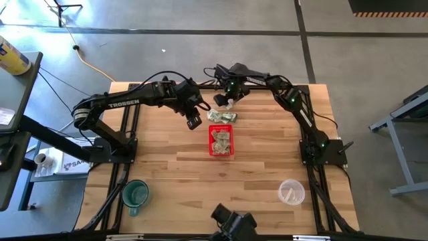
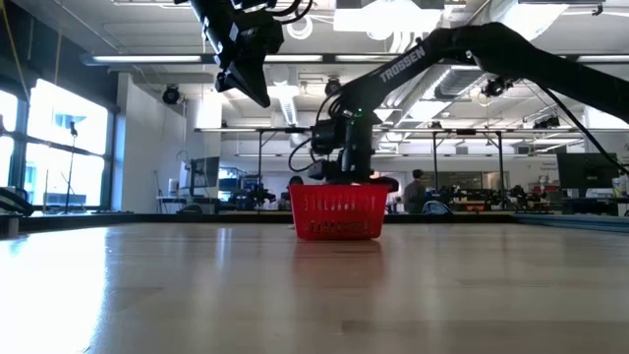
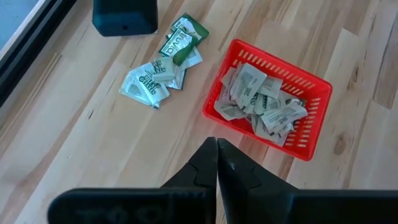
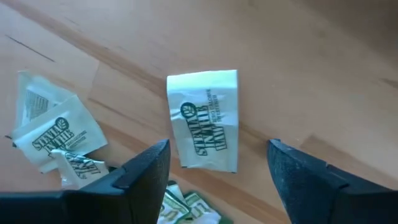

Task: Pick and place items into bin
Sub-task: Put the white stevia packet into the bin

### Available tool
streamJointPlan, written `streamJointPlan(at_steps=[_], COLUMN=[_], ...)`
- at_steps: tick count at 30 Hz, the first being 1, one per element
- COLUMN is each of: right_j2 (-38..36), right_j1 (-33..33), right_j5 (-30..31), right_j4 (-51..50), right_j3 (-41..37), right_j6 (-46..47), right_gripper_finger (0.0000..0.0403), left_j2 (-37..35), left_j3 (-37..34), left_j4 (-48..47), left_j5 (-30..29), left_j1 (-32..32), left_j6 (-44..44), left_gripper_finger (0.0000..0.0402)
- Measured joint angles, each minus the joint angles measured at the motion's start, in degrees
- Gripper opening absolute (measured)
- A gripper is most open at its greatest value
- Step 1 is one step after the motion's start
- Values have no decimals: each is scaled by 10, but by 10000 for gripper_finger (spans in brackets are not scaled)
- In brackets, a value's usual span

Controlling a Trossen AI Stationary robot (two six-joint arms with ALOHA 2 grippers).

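Right hand spread open above a paper slip, left hand closed, empty, near basket

We are looking at a robotics lab set in a large open industrial hall. Our two dark arms are bolted to a wooden workbench standing on a grey concrete floor marked with dark lines, with a yellow cable trailing across it. Across the tabletop we see an exposed ceiling with long strip lights, tall windows, rows of desks with monitors and a person standing among them.
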Motion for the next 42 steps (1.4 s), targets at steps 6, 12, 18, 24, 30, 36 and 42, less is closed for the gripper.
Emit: streamJointPlan(at_steps=[6, 12, 18, 24, 30, 36, 42], right_j2=[7, 8, 11, 11, -5, -85, -124], right_j1=[5, -7, -32, -57, -53, 20, 115], right_j5=[10, 11, 13, 27, 40, -12, -59], right_j4=[1, -12, -28, -67, -142, -158, -172], right_j3=[1, 1, 1, 1, -2, 0, 0], right_j6=[10, 12, 9, -30, -88, -139, -166], right_gripper_finger=[252, 196, 111, 46, 9, 11, 15], left_j2=[0, 0, 0, 0, 0, 0, 1], left_j3=[0, 0, 0, 0, 0, -9, -46], left_j4=[1, 2, 4, 4, 5, 8, 1], left_j5=[0, 0, 0, 0, 0, -1, -37], left_j1=[0, 0, 0, 0, 0, 0, 1], left_j6=[0, 0, 0, 0, 1, 16, -10], left_gripper_finger=[49, 49, 49, 49, 49, 49, 49])
